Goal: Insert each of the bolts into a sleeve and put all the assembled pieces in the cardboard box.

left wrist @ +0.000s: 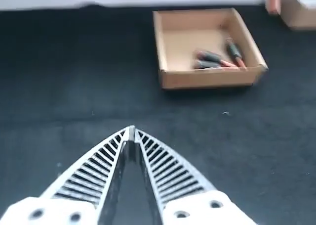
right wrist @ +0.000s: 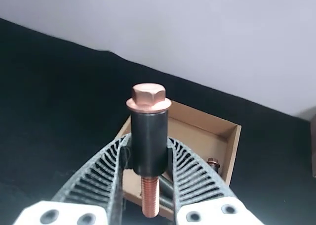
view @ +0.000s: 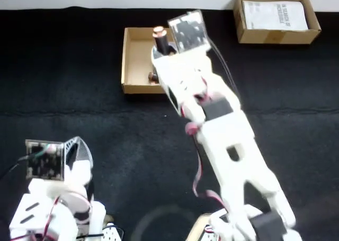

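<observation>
right jaws clamp sleeved bolt (right wrist: 148,141) over cardboard box (right wrist: 197,128); left jaws closed

Colours: copper-coloured hex-head bolt (right wrist: 148,97); plain black cylindrical sleeve (right wrist: 149,138). Plain tan cardboard box (view: 127,61); black table (view: 79,119). White left hand (left wrist: 131,132), ribbed with dark slats.

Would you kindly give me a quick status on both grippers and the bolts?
Right gripper shut on sleeved bolt, above cardboard box. Left gripper shut, empty. Other pieces inside. No obstruction seen.
</observation>
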